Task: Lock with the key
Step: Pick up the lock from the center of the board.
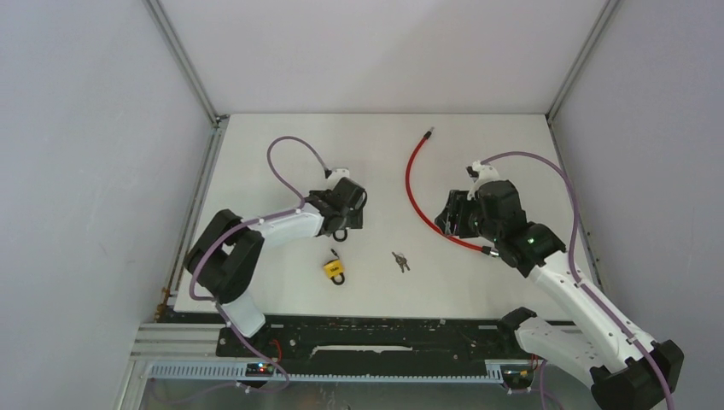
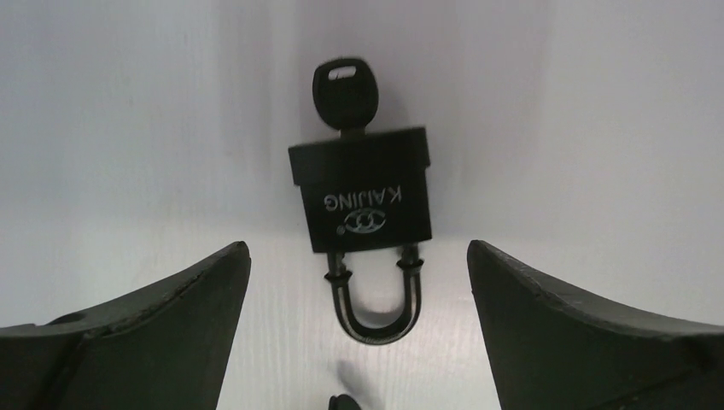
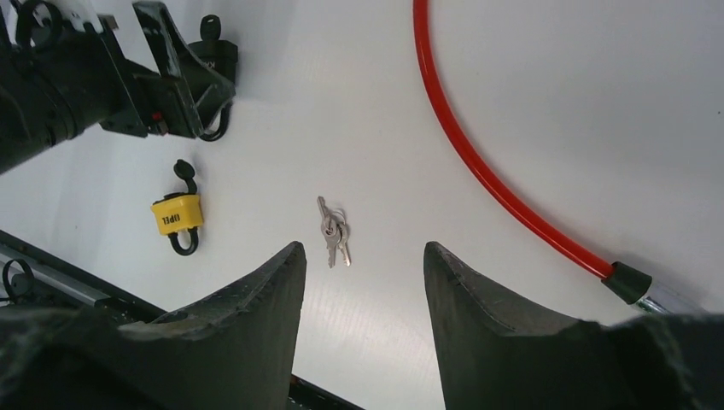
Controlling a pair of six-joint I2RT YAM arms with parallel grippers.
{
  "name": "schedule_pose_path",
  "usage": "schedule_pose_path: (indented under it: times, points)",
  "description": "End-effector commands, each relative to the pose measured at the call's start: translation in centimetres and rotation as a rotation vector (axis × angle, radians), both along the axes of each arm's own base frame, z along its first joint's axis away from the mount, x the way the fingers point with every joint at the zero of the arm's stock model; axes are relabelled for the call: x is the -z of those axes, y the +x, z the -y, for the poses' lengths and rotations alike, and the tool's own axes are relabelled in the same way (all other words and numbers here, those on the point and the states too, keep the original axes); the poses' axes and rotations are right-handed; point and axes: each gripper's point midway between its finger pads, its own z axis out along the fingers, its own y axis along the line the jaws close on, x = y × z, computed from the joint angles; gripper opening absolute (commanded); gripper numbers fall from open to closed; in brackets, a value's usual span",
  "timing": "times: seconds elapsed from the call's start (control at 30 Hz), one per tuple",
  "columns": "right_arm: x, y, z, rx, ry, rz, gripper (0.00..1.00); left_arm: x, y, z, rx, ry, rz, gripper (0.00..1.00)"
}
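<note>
A black padlock lies flat on the white table with a black key in its keyhole and its shackle pointing toward my left gripper. That gripper is open and empty, hovering over the padlock with a finger on each side, not touching it. In the top view the left gripper covers most of the padlock; only the shackle shows. My right gripper is open and empty, above the table near the red cable.
A yellow padlock with a black key in it lies near the table's front, also in the right wrist view. A small bunch of silver keys lies to its right. The red cable curves across the table's middle.
</note>
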Motion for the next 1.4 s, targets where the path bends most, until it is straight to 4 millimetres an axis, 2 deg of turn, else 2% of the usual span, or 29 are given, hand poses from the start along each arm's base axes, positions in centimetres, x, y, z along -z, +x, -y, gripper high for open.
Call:
schedule_pose_path:
  times: [0.0,0.17,0.37,0.5,0.6,0.7,0.8,0.9,0.93,1.07,1.13,1.27,1.37]
  points:
    - [0.1,-0.2,0.4,0.01,-0.01,0.003,0.56,-1.5,2.5,1.5,-0.035,-0.077,0.041,1.0]
    - [0.0,-0.3,0.5,0.008,-0.01,0.006,0.56,-0.3,2.8,1.4,-0.057,-0.051,0.018,0.97]
    - [0.0,-0.5,0.6,-0.002,-0.018,0.007,0.55,1.3,3.7,0.6,-0.102,-0.048,-0.012,0.86]
    - [-0.1,-0.7,0.8,-0.003,-0.025,0.015,0.55,2.0,4.2,0.5,-0.105,-0.048,-0.029,0.76]
    - [-0.3,-0.8,1.0,0.0,-0.028,0.023,0.55,2.1,4.1,0.6,-0.098,-0.052,-0.036,0.64]
    - [-0.7,-0.9,1.5,0.017,-0.038,0.04,0.55,2.2,3.7,0.9,-0.082,-0.074,-0.042,0.46]
    - [-1.2,-0.9,2.0,0.028,-0.043,0.064,0.54,1.7,3.1,1.0,-0.055,-0.099,-0.037,0.23]
    - [-2.1,-1.1,2.0,0.015,-0.035,0.103,0.53,-0.3,2.5,1.0,-0.013,-0.122,0.003,0.03]
    - [-2.6,-1.2,2.0,0.012,-0.024,0.122,0.52,-1.4,2.4,1.2,0.008,-0.13,0.028,0.0]
    - [-6.2,-1.7,1.9,-0.008,0.044,0.26,0.5,-7.2,1.6,2.6,0.132,-0.203,0.144,0.0]
    - [-8.0,-2.2,1.7,-0.042,0.08,0.329,0.49,-11.3,0.7,4.1,0.233,-0.292,0.226,0.0]
    - [-10.8,-3.4,1.4,-0.106,0.118,0.449,0.48,-16.5,-2.3,6.5,0.428,-0.377,0.3,0.0]
    - [-12.3,-5.0,0.6,-0.209,0.143,0.52,0.47,-20.2,-5.6,8.8,0.591,-0.465,0.347,0.0]
